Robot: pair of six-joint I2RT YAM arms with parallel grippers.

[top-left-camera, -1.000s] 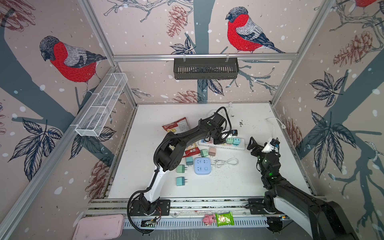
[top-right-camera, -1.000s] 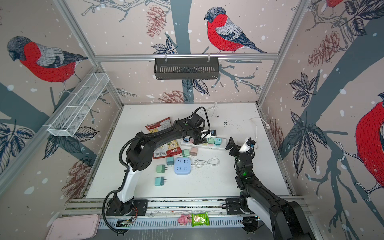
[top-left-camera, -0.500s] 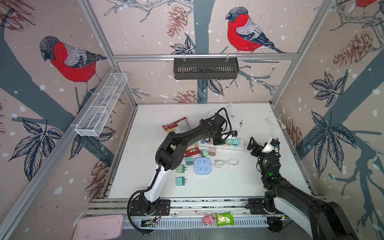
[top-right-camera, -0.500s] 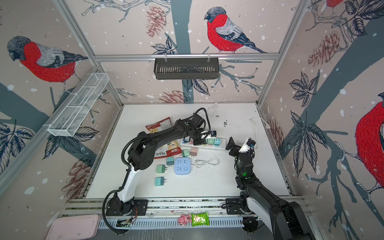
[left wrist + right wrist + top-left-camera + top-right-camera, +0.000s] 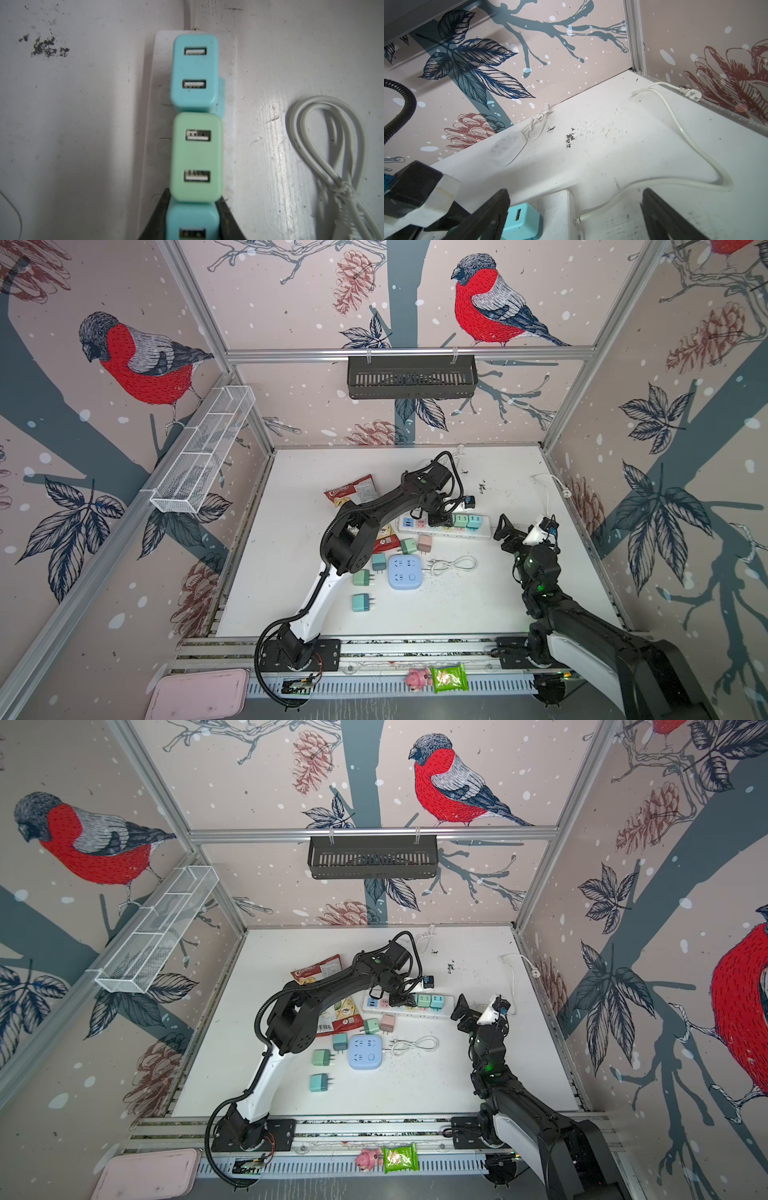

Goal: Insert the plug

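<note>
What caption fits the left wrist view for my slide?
Left end effector grips blue charger at white power strip, beside green charger and second blue charger.

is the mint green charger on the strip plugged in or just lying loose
Plugged in, it seems: the mint green charger stands upright on the white power strip, usb ports up, no prongs showing.

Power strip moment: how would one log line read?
left claw: shut on blue charger | spot: power strip, beside green charger | right claw: open, empty
</note>
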